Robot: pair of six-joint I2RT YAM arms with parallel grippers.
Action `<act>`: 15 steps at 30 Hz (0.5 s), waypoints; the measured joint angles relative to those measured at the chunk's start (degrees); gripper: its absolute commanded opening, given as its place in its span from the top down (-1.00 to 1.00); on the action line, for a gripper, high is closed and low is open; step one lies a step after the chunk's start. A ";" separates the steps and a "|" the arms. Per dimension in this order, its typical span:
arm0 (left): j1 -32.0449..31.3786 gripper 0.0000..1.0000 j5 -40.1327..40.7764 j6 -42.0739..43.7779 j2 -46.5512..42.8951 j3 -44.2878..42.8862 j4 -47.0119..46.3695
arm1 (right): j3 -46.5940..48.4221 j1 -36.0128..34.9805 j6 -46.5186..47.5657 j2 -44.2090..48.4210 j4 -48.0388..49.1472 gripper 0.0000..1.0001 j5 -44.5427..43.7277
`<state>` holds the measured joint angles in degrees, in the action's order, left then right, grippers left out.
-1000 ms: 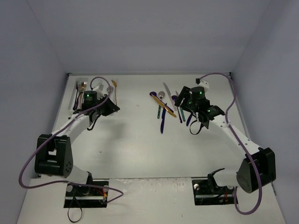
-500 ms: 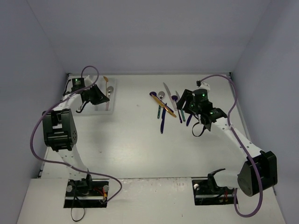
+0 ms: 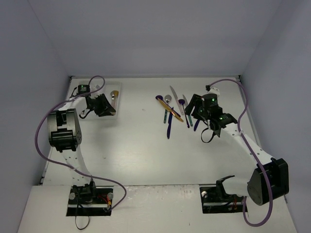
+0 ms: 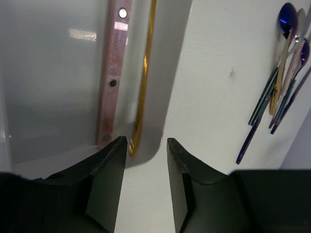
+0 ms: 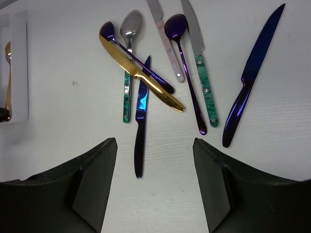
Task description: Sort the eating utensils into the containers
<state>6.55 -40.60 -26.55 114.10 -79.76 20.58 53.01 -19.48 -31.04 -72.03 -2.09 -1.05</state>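
Observation:
The containers are compartments of a white tray (image 3: 116,104) at the back left. In its right compartment (image 4: 165,73) lie a gold utensil (image 4: 143,82) and a pink-handled one (image 4: 112,73). My left gripper (image 4: 146,141) hovers open over the tray's near corner with nothing between its fingers. Several eating utensils lie loose at centre right: a gold knife (image 5: 141,73), a dark blue knife (image 5: 141,126), a purple spoon (image 5: 184,63), a teal-handled knife (image 5: 204,82) and a blue serrated knife (image 5: 252,73). My right gripper (image 5: 154,143) stands open just short of them, empty.
The loose pile (image 3: 171,109) overlaps in places; the gold knife lies across a blue spoon (image 5: 109,31) and beside a silver spoon (image 5: 130,24). Bare table (image 3: 141,145) stretches between tray and pile. Purple cables loop over both arms.

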 measured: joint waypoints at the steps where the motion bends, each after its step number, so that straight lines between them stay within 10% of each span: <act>1: 0.00 0.02 0.99 0.31 -0.43 -0.04 0.72 | 0.00 0.01 0.24 0.00 0.00 -0.24 -0.03; 15: -1.08 -0.22 19.29 5.22 -20.35 -0.18 7.95 | 1.87 0.02 6.77 -9.23 -1.32 -0.20 -2.01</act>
<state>5.47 -21.31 -21.33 93.75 -79.94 28.52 54.88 -19.46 -24.26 -81.26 -3.41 -3.06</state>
